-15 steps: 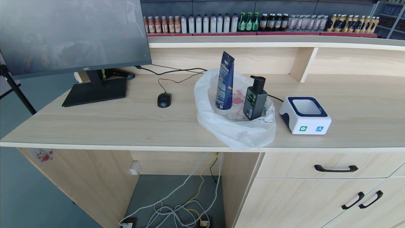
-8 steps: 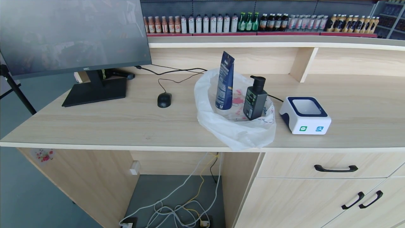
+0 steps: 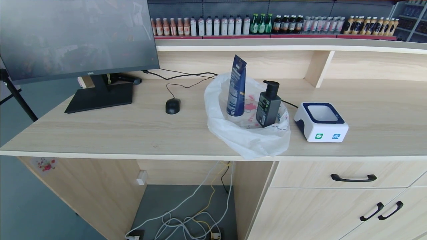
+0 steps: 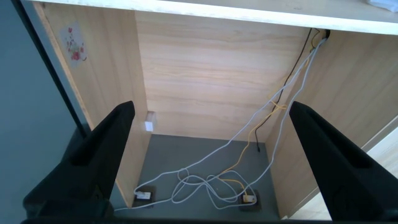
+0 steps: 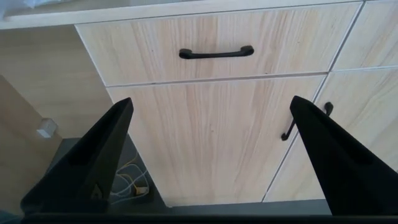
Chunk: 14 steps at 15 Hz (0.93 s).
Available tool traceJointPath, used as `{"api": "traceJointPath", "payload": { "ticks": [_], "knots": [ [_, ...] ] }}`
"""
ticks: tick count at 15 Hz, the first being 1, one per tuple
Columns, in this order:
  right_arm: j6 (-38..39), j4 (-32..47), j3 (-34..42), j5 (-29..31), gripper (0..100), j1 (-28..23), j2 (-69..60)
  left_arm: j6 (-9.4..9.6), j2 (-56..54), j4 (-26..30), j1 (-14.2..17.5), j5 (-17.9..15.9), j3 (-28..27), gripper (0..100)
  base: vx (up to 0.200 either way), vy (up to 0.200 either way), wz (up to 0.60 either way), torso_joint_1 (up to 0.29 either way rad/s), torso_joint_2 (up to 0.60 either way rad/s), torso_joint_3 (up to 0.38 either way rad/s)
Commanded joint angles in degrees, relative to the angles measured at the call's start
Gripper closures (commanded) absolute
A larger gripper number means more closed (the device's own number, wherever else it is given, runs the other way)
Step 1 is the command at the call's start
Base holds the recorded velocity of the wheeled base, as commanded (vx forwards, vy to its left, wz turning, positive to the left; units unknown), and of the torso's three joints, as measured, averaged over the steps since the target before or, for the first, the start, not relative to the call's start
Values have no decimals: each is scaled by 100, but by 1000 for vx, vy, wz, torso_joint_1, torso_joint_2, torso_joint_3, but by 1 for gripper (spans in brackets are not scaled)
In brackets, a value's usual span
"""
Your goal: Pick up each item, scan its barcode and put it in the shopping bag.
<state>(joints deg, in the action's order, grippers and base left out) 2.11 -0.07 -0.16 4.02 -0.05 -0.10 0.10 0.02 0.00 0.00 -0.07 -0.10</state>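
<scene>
Left gripper (image 4: 210, 112): mine hung wide open with nothing in it, low under the counter (image 3: 133, 133), facing the cables (image 4: 217, 183).
Right gripper (image 5: 211, 106): also wide open and empty, low in front of the drawer (image 5: 217, 62).
Items: the tube (image 3: 236, 87) and pump bottle (image 3: 268, 106) stood upright inside the shopping bag (image 3: 248, 138), near each other.
Bag: it sat on the counter, its slack front reaching the counter's front edge, with the scanner (image 3: 321, 121) just beside it on my right.
Progress: I judged both items bagged, so little was left.
Risk: an arm rising from below could clip the counter edge or snag the bag's loose plastic. That would drag the bag and tip the tall tube.
</scene>
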Motion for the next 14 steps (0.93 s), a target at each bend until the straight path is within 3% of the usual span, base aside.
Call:
{"api": "traceJointPath", "payload": {
  "ticks": [1, 14],
  "knots": [
    [0, -1, -2, 2, 0, -4, 10, -1, -2, 0, 0, -1, 1, 0, 0, -200, 0, -12, -2, 2],
    [0, -1, -2, 2, 0, -4, 10, -1, -2, 0, 0, -1, 1, 0, 0, -200, 0, 5, 2, 3]
  ]
}}
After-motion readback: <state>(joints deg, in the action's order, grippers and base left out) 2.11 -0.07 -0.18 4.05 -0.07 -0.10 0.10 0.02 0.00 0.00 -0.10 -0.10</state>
